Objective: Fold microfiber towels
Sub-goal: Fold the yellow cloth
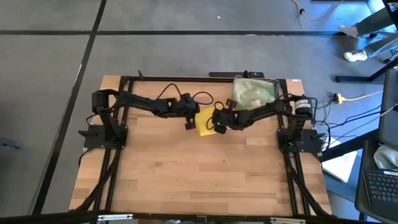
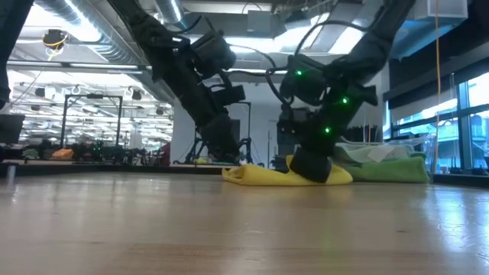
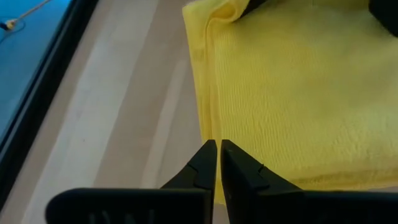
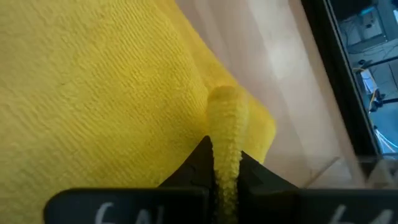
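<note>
**Soft yellow towel, pinched at one edge**

Your left gripper hangs at the towel's left edge, fingers pressed together on nothing. The yellow towel lies folded mid-table toward the far side; it looks light, limp and grippy, so take it by corners or edges. Your right gripper pinches a ridge of it. Further right, the clear bin holds greenish towels. The wooden table looks smooth; an open workshop lies beyond.

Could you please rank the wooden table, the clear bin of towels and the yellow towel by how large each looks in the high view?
1. Wooden table, by far the largest.
2. Clear bin of towels, at the far right corner.
3. Yellow towel, smallest, though the right gripper covers part of it, so its full extent is unsure.
</note>
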You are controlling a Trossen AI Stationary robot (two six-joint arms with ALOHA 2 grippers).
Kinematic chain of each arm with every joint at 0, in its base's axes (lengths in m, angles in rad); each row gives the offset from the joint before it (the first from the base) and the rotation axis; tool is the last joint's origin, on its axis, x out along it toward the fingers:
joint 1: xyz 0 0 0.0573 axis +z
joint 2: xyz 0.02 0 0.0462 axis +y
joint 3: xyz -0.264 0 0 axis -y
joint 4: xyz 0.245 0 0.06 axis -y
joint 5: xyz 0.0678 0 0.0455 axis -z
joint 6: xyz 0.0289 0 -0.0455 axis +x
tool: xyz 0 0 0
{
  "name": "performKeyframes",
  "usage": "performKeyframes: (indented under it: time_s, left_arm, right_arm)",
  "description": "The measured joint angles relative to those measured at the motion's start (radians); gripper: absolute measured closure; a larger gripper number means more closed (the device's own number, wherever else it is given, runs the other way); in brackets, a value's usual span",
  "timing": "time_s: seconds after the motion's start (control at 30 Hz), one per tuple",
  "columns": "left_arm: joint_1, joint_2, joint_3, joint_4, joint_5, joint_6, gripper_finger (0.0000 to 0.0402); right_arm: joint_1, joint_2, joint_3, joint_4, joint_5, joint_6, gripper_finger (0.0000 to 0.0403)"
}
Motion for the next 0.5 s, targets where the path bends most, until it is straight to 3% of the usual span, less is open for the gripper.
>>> performKeyframes:
  time_s: [0.5]
  left_arm:
    - [-0.036,-0.001,0.000,0.003,0.034,0.000,0.0374]
  right_arm:
    - [-0.013,0.000,-0.041,0.161,-0.007,-0.071,0.0370]
